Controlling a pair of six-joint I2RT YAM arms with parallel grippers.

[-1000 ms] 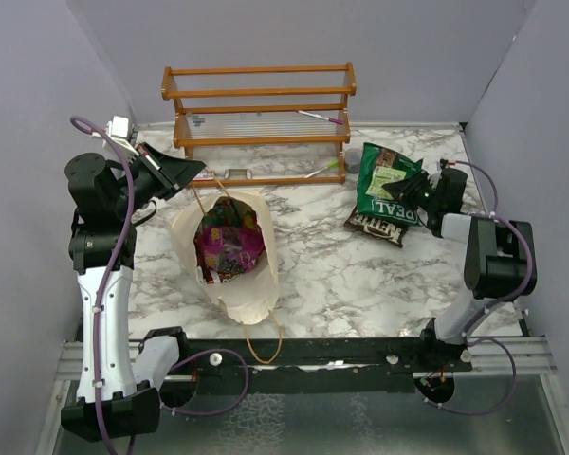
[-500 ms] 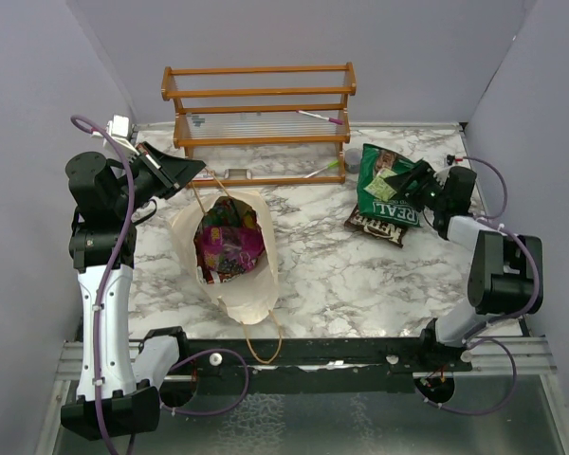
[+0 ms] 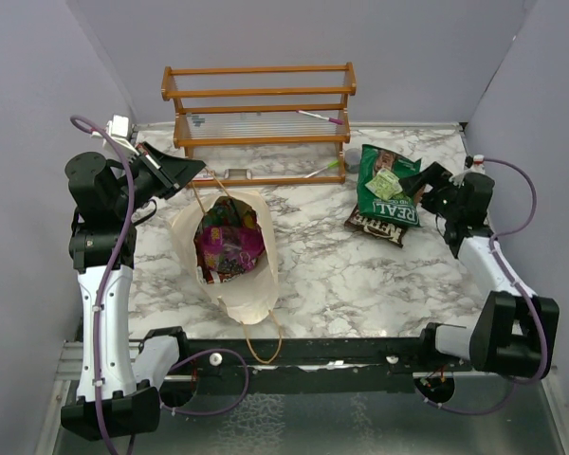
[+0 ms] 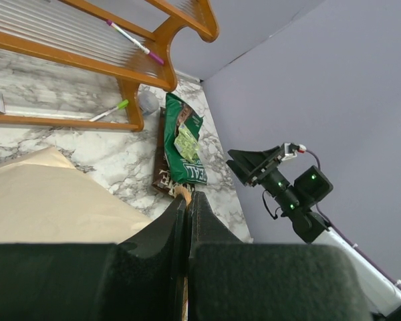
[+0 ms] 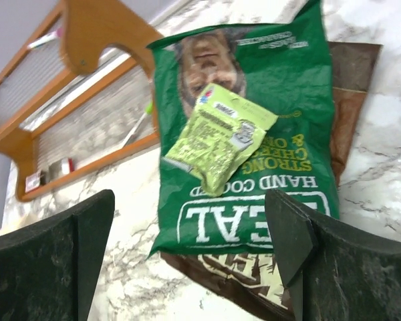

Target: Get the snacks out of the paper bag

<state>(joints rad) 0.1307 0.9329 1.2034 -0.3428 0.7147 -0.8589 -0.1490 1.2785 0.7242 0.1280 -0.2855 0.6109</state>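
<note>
While the left gripper (image 3: 199,170) clenches the paper bag (image 3: 256,296) by its cord, the right gripper (image 3: 425,182), jaws released, hangs well right of the bagged purple-magenta packet (image 3: 229,242).

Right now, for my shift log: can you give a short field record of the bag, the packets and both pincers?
paper bag: open
inside bag: purple-magenta packet on top
out on table: green packet, light green packet on it, brown packet beneath
left pincer: shut, pinching paper bag
right pincer: open, empty, beside green packet
</note>
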